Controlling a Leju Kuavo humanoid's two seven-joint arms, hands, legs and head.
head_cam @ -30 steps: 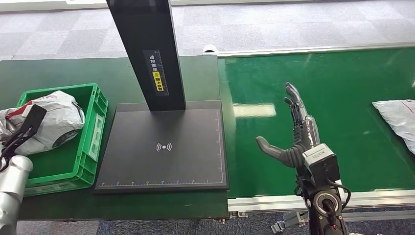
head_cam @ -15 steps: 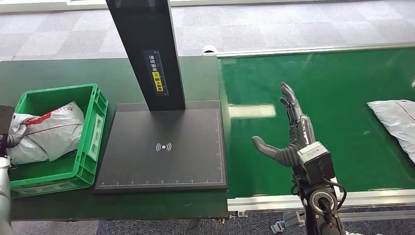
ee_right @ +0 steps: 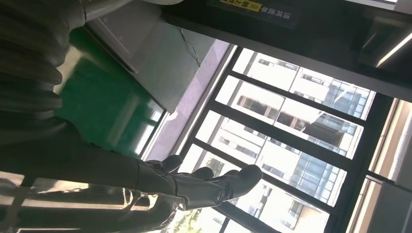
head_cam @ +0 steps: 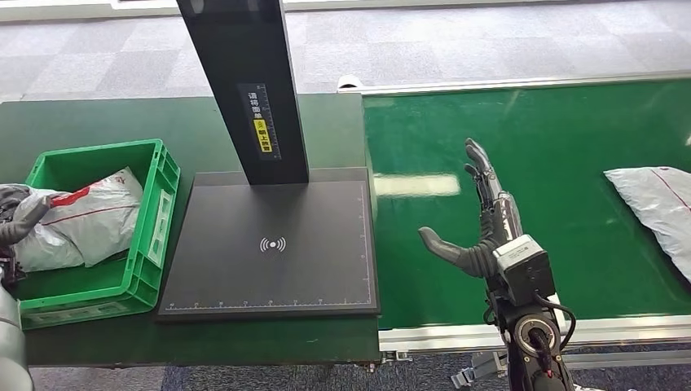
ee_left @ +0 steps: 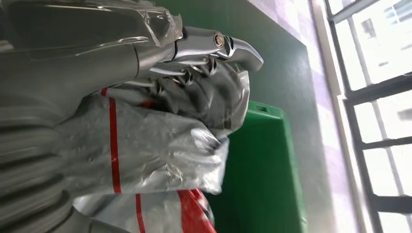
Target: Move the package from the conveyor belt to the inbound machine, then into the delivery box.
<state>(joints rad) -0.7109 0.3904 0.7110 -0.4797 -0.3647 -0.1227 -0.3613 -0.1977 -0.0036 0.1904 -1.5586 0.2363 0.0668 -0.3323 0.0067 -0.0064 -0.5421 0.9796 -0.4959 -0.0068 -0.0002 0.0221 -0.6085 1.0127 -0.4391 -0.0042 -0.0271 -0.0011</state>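
**Packages in box, next one on belt**

Two packages lie in the green box (head_cam: 159,183), left of the scanner (head_cam: 273,244); that cycle looks done. Left hand (head_cam: 20,221) touches one at the box's far-left rim; whether it grips, can't tell. Right hand (head_cam: 481,220) spread, empty, over the belt (head_cam: 570,130). Next package (head_cam: 656,199) lies well right of it, untouched.
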